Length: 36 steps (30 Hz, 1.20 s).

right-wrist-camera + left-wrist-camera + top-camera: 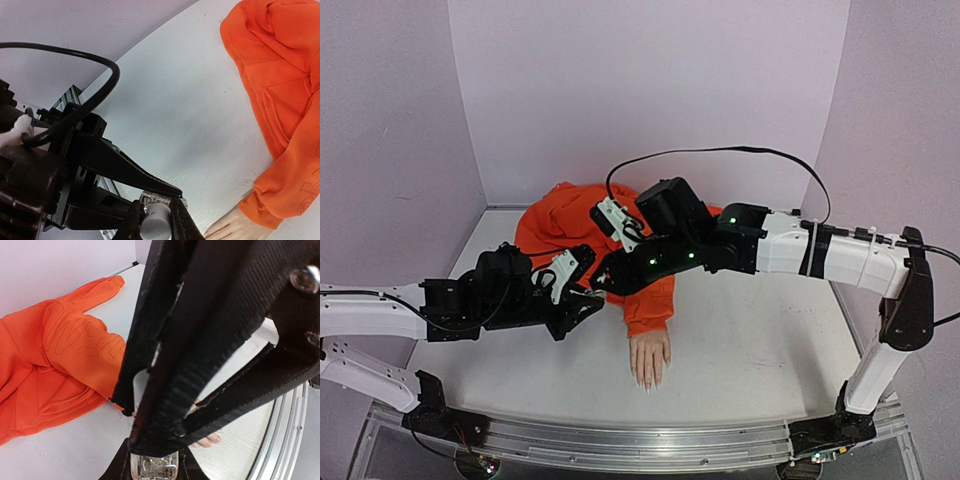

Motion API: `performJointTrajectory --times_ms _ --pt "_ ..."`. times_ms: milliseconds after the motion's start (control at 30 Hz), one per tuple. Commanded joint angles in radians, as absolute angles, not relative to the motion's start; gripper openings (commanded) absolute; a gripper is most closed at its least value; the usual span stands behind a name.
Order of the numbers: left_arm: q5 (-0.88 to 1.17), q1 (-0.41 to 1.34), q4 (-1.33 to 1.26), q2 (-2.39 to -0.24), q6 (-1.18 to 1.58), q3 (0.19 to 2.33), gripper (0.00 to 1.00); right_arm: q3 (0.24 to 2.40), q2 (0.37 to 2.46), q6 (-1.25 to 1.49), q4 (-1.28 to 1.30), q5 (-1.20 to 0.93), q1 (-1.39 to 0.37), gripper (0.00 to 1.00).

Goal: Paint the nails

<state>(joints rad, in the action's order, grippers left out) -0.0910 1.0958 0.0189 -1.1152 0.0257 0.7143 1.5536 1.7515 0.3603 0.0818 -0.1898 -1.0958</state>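
A skin-toned mannequin hand (650, 357) lies palm down at the table's front, its orange sleeve (648, 305) running back to a heaped hoodie. The nails (648, 383) are tiny pale tips; a few fingertips (209, 440) show in the left wrist view. My left gripper (588, 299) is shut on a small clear bottle (154, 466), left of the sleeve. My right gripper (604, 285) meets it from the right. Its fingers (200, 340) fill the left wrist view. In the right wrist view, my right gripper (156, 216) is shut on the bottle's white cap (156, 227).
The orange hoodie (570, 225) is bunched at the back centre, against the purple wall. A black cable (720, 152) loops above the right arm. A metal rail (640, 445) runs along the table's near edge. White tabletop (760, 340) lies right of the hand.
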Motion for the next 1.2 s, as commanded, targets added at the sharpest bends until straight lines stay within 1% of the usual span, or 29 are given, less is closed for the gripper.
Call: performJointTrajectory --times_ms 0,133,333,1167 --pt "-0.097 1.096 -0.006 -1.098 0.026 0.768 0.0 1.58 1.729 0.35 0.077 -0.168 -1.102 0.13" --pt "-0.097 1.095 -0.006 -1.105 0.026 0.771 0.0 1.576 1.717 0.343 0.077 -0.156 -1.102 0.0" --pt "-0.103 1.095 -0.006 -1.111 0.026 0.767 0.0 1.544 1.659 0.326 0.063 -0.12 -1.101 0.0" --pt "-0.123 1.095 -0.006 -1.096 0.031 0.743 0.0 1.48 1.586 0.36 0.009 -0.162 -1.102 0.0"
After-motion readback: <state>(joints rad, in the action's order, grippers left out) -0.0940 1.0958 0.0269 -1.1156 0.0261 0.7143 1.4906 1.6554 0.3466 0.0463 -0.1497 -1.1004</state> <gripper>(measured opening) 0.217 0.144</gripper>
